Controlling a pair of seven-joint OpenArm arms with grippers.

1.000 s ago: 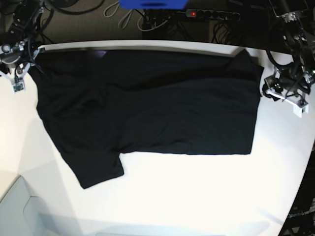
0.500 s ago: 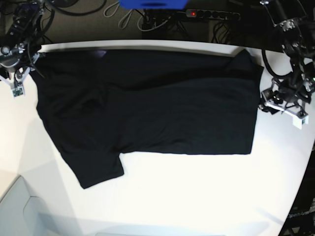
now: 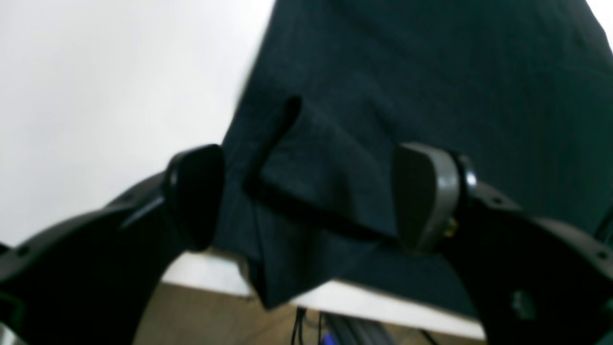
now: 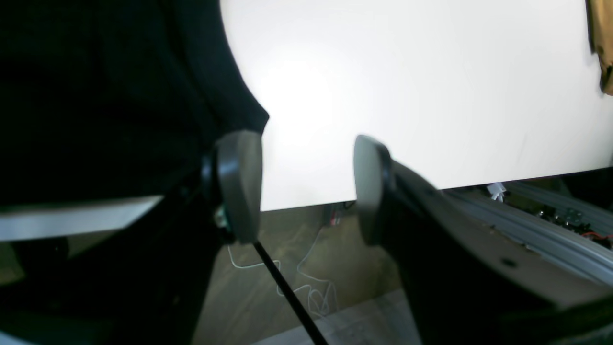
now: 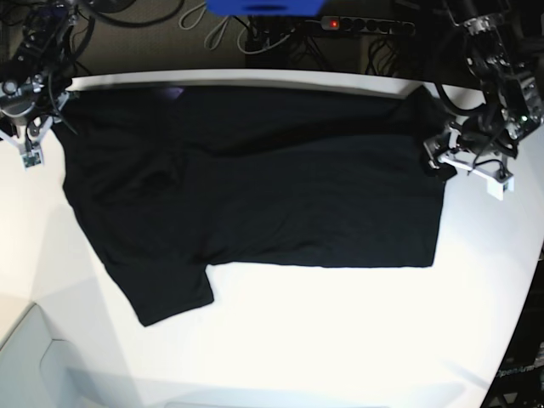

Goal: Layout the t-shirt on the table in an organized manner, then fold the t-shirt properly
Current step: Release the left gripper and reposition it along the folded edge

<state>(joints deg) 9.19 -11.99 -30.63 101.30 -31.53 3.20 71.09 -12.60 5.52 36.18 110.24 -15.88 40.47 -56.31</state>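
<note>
In the base view the t-shirt (image 5: 255, 183) lies spread flat on the table (image 5: 340, 331), its long side running along the far edge and one sleeve reaching toward the near left. A small purple print (image 5: 173, 91) shows near its far edge. The left gripper (image 5: 442, 161) hangs at the shirt's right edge, over the cloth; the right gripper (image 5: 30, 127) sits at the shirt's far left corner. A power strip (image 5: 365, 25) with a red light lies on the floor beyond the table.

In the left wrist view the left gripper (image 3: 306, 196) stands wide apart, its fingers (image 3: 424, 196) straddling a folded ridge of the t-shirt (image 3: 431, 72) near the table (image 3: 96, 72) edge, not pinching it.

In the right wrist view the right gripper (image 4: 306, 187) is parted with nothing between its fingers (image 4: 239, 182). The t-shirt (image 4: 96, 96) lies beside it, and the table (image 4: 407, 86) is bare under the gap.
</note>
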